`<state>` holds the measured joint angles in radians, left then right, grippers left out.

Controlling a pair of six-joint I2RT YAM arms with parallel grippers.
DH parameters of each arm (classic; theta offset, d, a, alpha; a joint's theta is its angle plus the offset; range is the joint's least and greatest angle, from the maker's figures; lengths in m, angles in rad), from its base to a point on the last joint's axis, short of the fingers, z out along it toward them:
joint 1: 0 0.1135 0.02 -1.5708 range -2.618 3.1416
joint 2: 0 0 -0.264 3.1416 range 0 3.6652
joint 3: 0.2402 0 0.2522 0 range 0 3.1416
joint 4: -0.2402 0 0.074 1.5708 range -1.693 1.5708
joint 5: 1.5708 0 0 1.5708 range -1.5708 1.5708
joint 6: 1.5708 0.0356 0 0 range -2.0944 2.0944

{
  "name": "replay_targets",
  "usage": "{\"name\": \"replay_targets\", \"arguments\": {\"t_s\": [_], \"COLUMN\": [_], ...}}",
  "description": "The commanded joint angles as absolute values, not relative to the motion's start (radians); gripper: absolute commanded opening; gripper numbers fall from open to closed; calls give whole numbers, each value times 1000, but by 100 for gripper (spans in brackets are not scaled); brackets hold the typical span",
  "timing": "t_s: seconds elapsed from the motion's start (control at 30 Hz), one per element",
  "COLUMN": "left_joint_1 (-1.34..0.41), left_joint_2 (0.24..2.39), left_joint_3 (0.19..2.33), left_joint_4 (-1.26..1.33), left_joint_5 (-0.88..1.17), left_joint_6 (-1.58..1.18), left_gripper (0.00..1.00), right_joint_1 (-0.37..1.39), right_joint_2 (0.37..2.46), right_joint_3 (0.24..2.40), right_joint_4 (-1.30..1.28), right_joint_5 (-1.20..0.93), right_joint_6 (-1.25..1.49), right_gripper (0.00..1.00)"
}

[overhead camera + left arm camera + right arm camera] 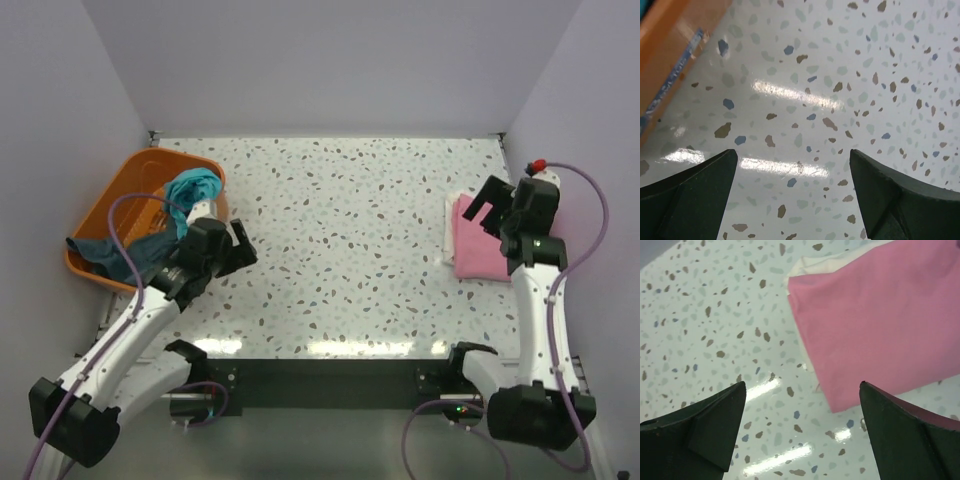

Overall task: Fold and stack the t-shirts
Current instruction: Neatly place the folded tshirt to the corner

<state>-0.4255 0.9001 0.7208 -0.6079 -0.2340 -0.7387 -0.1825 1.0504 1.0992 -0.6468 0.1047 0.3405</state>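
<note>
A folded pink t-shirt (476, 252) lies on a folded cream-white t-shirt (450, 222) at the table's right edge; both show in the right wrist view, pink (880, 325) over cream-white (825, 264). A teal t-shirt (190, 186) and a dark slate-blue t-shirt (125, 258) hang crumpled in the orange basket (130, 185). My left gripper (243, 245) is open and empty over bare table beside the basket, as in its wrist view (793, 172). My right gripper (488, 205) is open and empty above the pink shirt's near-left corner (802, 405).
The orange basket's wall (675, 55) is at the left of the left wrist view. White walls enclose the speckled table (350, 230) on the left, back and right. A black rail (330, 375) runs along the near edge between the arm bases.
</note>
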Motion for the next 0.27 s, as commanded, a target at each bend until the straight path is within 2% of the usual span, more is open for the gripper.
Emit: {"name": "replay_targets", "arguments": {"t_s": [0.0,0.13,0.23], "left_joint_1": [-419,-419,-419], "left_joint_2": [848,815,790], "left_joint_3": [831,877,887], "left_joint_4": [-667,-684,-689], "left_joint_5": [-369,-397,-403], "left_joint_6": [-739,-749,-750], "left_gripper": [100,100,100], "right_joint_1": [-183,-181,-181], "right_joint_2": [925,761,712], "right_joint_3": [954,827,825], "right_joint_4": [-493,-453,-468], "right_joint_5": [-69,-92,-110], "right_joint_6": [428,417,377], "right_gripper": [99,98,99]}}
